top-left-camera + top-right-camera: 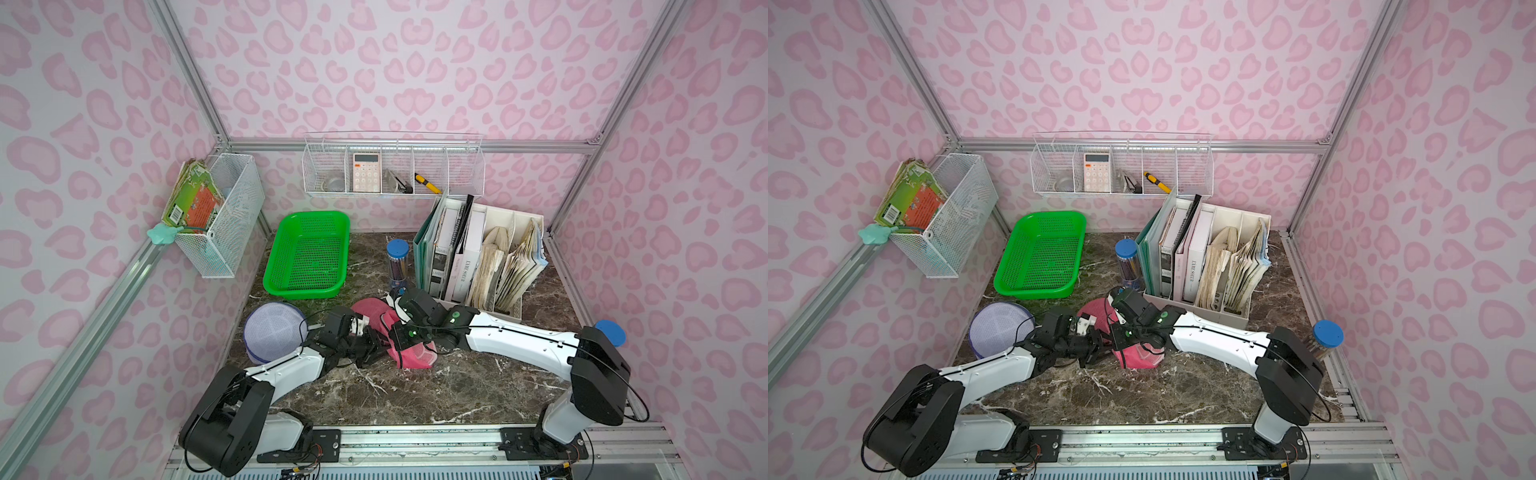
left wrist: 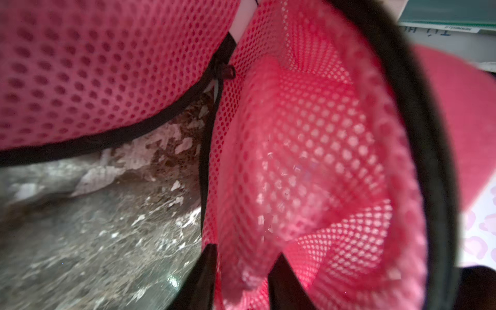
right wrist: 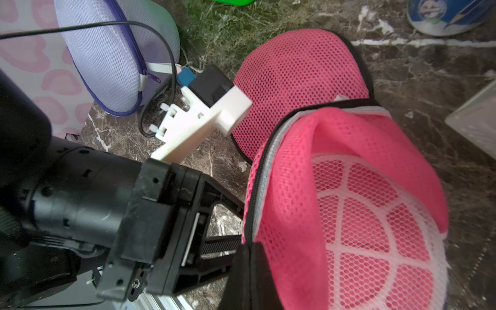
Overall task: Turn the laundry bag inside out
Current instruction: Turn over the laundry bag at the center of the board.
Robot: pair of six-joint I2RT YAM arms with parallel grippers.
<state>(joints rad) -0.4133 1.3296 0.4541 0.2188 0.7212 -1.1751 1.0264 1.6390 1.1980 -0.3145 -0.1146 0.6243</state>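
Two grippers: you have both on the pink mesh laundry bag (image 3: pixel 349 188).
Left gripper (image 2: pixel 245 251): your jaws nearly closed, pinching a fold of the bag's wall.
Right gripper (image 3: pixel 249 252): clamped tight on the black zipper rim (image 3: pixel 268 150), close to your left one.
Bag: between both grippers, on the marble tabletop (image 3: pixel 402 80), mouth gaping.
Farther out: a lilac mesh bag (image 3: pixel 107 53) to the left of your left gripper.
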